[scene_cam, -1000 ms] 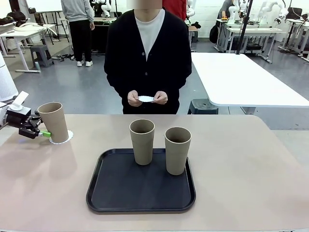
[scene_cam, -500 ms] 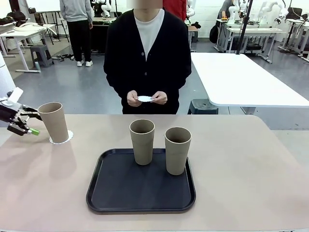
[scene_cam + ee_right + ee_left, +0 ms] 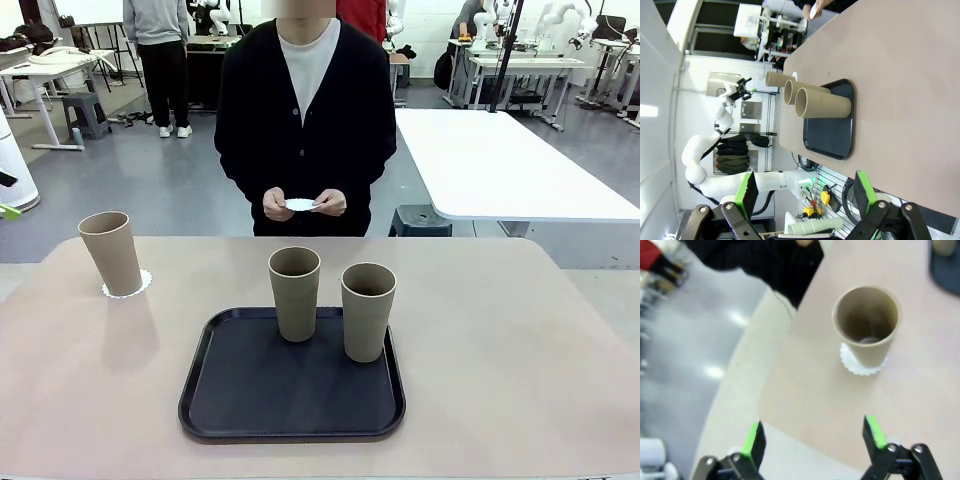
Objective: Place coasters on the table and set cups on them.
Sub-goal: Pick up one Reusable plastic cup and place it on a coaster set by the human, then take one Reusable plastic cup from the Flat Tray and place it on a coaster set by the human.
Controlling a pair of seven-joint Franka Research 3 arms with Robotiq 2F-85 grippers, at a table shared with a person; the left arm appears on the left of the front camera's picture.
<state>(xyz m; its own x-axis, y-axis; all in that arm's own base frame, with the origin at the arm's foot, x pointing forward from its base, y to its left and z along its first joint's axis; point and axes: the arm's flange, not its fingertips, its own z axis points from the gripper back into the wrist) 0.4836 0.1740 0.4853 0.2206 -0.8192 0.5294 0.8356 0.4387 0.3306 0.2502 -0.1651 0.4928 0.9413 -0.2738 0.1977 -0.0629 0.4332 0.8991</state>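
Front view: one cup [image 3: 112, 252] is seen upright on a coaster [image 3: 128, 286] at the far left of the desk [image 3: 520, 340], so one setting is judged complete. Two more cups [image 3: 295, 292] wait on the black tray [image 3: 290, 425]. A second coaster [image 3: 304, 204] is held in the person's hands [image 3: 330, 203], presumably to be laid next.

Left wrist view: the left pincer [image 3: 814, 434] is spread wide and empty, well apart from the placed cup.

Right wrist view: the right pincer [image 3: 805, 192] is likewise wide open with nothing gripped, well apart from the tray.
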